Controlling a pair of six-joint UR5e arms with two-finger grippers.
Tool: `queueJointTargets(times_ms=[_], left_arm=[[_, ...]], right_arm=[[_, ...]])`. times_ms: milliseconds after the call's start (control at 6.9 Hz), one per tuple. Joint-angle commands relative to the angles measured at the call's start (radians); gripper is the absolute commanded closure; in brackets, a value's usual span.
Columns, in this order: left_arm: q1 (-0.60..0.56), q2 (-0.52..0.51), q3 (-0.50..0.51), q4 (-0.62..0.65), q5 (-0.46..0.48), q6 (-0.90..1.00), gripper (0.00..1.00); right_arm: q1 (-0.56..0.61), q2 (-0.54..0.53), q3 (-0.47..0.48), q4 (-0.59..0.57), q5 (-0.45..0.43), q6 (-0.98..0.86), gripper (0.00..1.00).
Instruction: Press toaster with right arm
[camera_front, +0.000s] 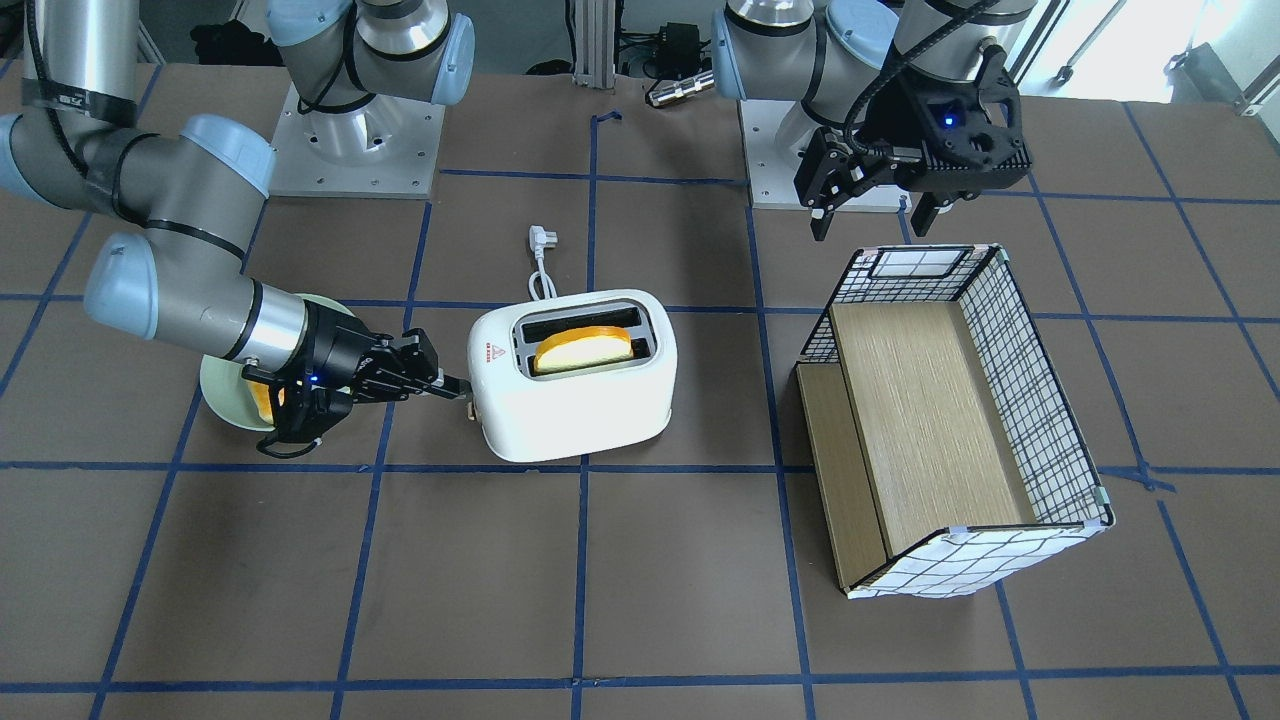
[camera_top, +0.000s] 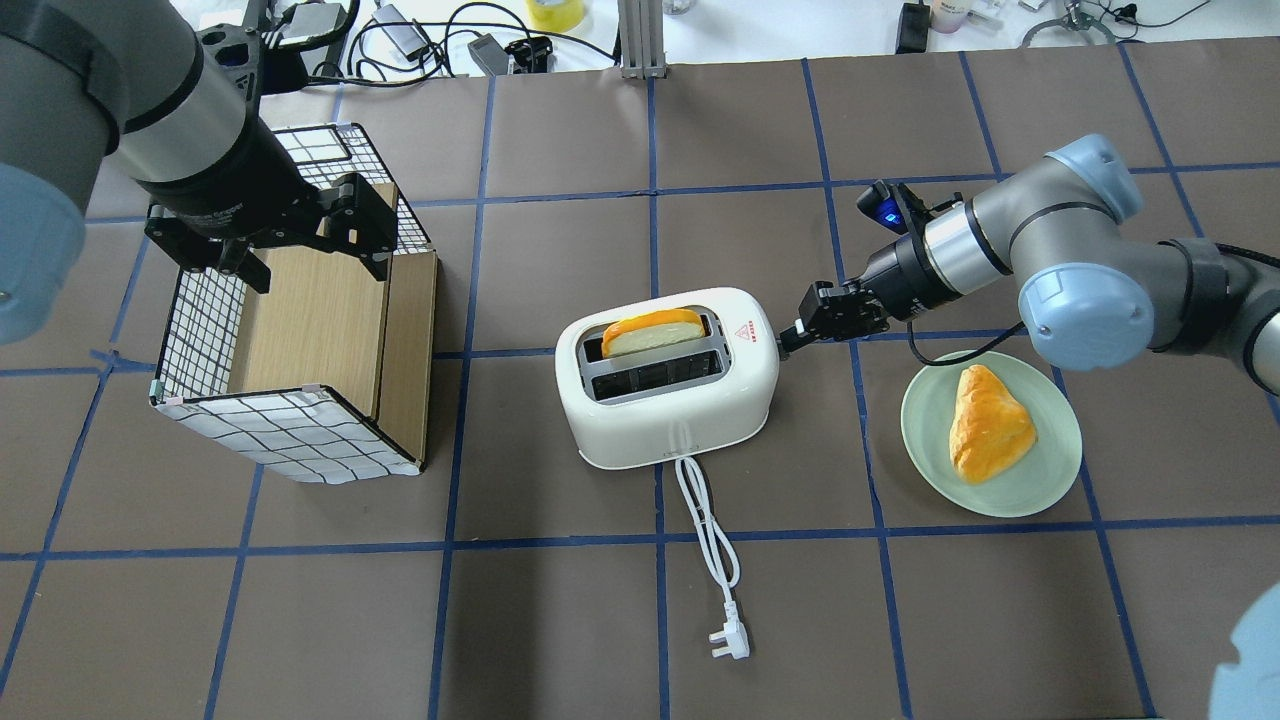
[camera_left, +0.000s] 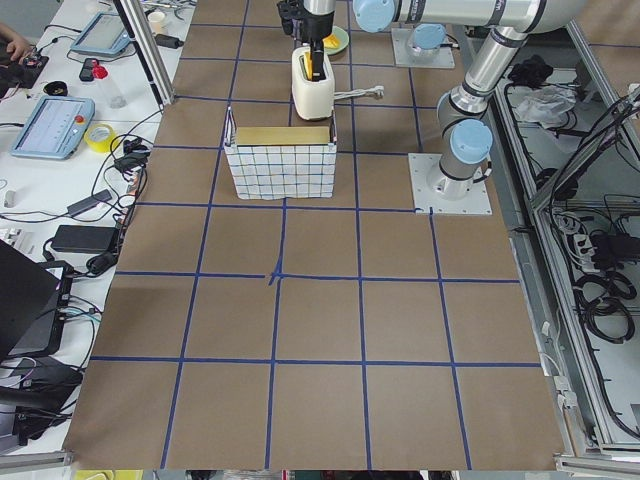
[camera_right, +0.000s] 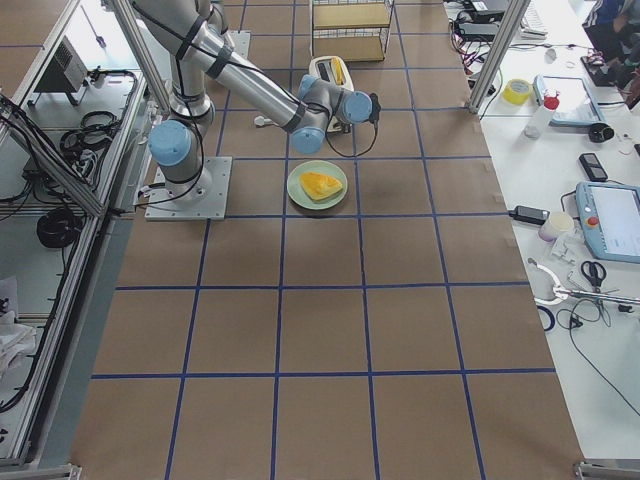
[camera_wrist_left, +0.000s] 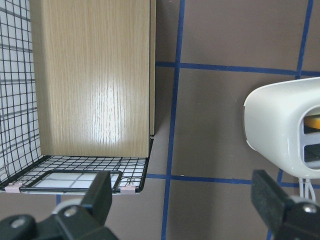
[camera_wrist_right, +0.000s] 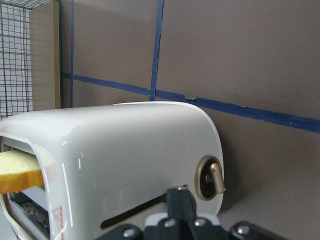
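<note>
The white toaster (camera_top: 665, 400) stands mid-table, also seen in the front view (camera_front: 575, 395). A slice of bread (camera_top: 652, 330) sticks up out of one slot. My right gripper (camera_top: 790, 335) is shut, its tips touching the toaster's end face beside the small dial (camera_wrist_right: 212, 177). In the right wrist view the closed fingers (camera_wrist_right: 181, 205) sit against the lever slot and hide the lever. It also shows in the front view (camera_front: 455, 385). My left gripper (camera_top: 312, 262) is open and empty, hovering over the basket's far edge.
A checked wire-and-wood basket (camera_top: 200, 330) lies on its side left of the toaster. A green plate (camera_top: 1040, 480) with a pastry (camera_top: 988, 435) sits under my right forearm. The toaster's cord and plug (camera_top: 728, 640) trail toward the robot's side.
</note>
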Motion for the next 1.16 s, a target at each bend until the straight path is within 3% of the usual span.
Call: queueJointTargets(times_ms=[0,435,580,725,1014], left_arm=[[0.000,0.000,0.000,0.000,0.002,0.000,0.00],[0.000,0.000,0.000,0.000,0.000,0.000,0.00],[0.000,0.000,0.000,0.000,0.002,0.000,0.00],[0.000,0.000,0.000,0.000,0.000,0.000,0.00],[0.000,0.000,0.000,0.000,0.002,0.000,0.00]], right_arm=[[-0.001,-0.011,-0.002,-0.010,-0.004,0.023,1.00],[0.004,-0.090,-0.033,-0.009,-0.056,0.219,1.00],[0.010,-0.136,-0.052,-0.001,-0.117,0.277,0.96],[0.019,-0.188,-0.075,0.033,-0.169,0.320,0.86],[0.053,-0.219,-0.191,0.111,-0.357,0.373,0.11]])
